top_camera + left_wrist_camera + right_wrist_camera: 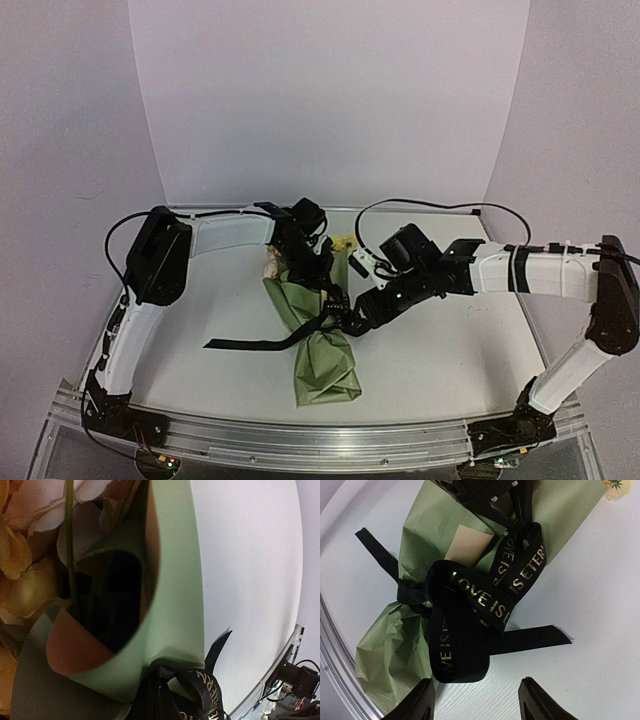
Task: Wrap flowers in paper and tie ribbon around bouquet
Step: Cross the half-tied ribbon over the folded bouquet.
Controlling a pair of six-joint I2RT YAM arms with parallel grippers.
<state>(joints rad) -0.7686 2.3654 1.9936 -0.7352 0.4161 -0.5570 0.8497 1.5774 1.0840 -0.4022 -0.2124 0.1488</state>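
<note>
- Black ribbon [465, 605] looped round the bouquet [322, 345], knot loose: tying step.
- My left hand [322, 280] pinches ribbon; right hand [477, 696] open, empty.
- Next I should grab a tail and pull tight.

A: What is concealed in the overhead view?
B: The flowers [346, 243] are mostly covered by the left gripper [322, 275] and the paper [325, 365]; the knot of the ribbon [250, 345] is too small to be made out.
A: And in the wrist views?
B: From the left wrist, the blossoms are blurred and cut off at the left edge, the ribbon at the bottom. From the right wrist, the fingers of the right gripper [477, 685] are cropped below, and the ribbon's printed words are partly hidden in folds.
</note>
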